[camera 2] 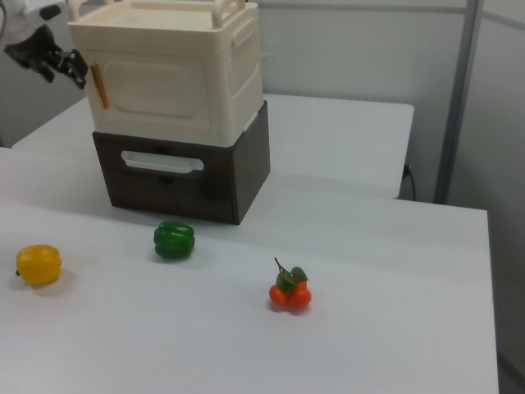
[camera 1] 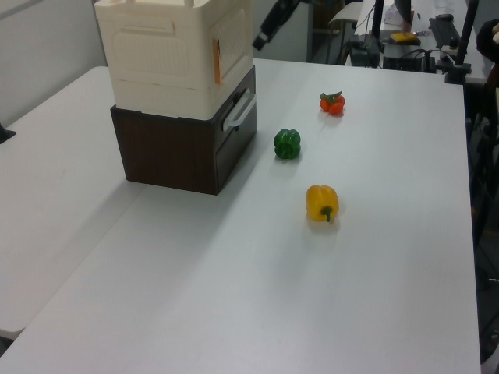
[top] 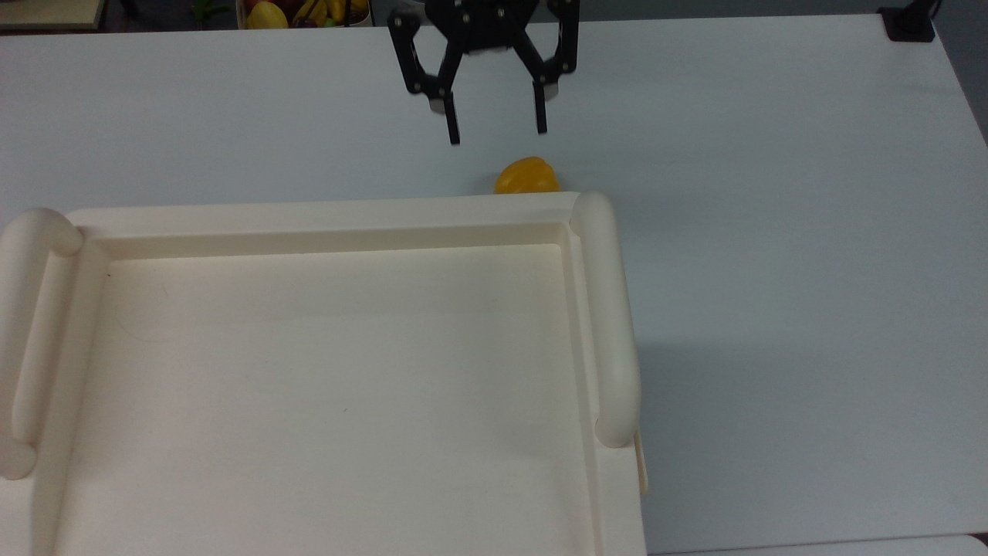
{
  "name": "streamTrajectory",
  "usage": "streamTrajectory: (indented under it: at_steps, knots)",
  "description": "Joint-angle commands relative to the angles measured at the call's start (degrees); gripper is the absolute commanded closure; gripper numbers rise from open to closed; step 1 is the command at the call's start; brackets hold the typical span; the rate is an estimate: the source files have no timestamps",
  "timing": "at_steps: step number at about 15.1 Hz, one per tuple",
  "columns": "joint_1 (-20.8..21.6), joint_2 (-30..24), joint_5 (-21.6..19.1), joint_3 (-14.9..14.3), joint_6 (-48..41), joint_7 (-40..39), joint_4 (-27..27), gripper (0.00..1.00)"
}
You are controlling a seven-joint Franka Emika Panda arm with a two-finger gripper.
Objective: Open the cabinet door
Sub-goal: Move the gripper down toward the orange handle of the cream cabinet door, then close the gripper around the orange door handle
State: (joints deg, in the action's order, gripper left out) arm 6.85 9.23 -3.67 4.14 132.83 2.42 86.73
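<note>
A: How do the black two-finger jaws stand?

B: Released, the two thin fingers well apart and grasping nothing. In the top view they hang at twelve o'clock over the white desk; in the right view they sit at about ten o'clock, near the upper front corner of the large cream boxy cabinet, apart from it.

A: And the cabinet door?

B: The flat cream rectangular cabinet door with its raised border lies flush on the cabinet's front, an orange strip handle at the right view's left edge of it. The left view shows that handle too. The cabinet stands on a dark brown wooden drawer unit with a pale handle.

A: What else is on the desk?

B: A glossy yellow bell pepper lies just beyond the cabinet's recessed top in the top view, at six o'clock from the jaws. In the right view a green bell pepper and a small red-orange tomato cluster lie in front of the drawer unit.
</note>
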Motion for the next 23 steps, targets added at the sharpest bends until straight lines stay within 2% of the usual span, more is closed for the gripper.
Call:
streamTrajectory:
  at_steps: [1, 3, 4, 7, 13, 16, 18, 20, 21, 23]
  knots:
    - [-0.8, 2.7, -1.3, 1.1, 7.9, -1.2, -0.6, 0.32]
    - [-0.7, 3.8, -0.9, 1.1, 13.1, -1.4, 0.1, 0.34]
    - [-0.6, 4.6, -0.6, 1.1, 15.4, -1.4, 0.1, 0.40]
    - [-0.4, 6.7, -0.4, 1.3, 21.4, -1.4, 0.2, 0.44]
    - [-0.5, 9.7, 2.3, 1.5, 26.6, -1.4, 0.2, 0.52]
    - [-0.8, 10.9, 4.0, 2.6, 29.2, -1.3, 0.2, 0.67]
    - [-0.8, 11.3, 5.0, 2.7, 29.5, -1.3, 0.2, 0.71]
    - [-0.9, 11.5, 5.4, 2.8, 29.6, -1.4, 0.2, 0.92]
    - [-0.9, 11.5, 5.3, 2.8, 29.6, -1.4, 0.2, 0.98]
    - [-1.0, 11.2, 5.3, 2.8, 29.6, -1.3, 0.5, 1.00]
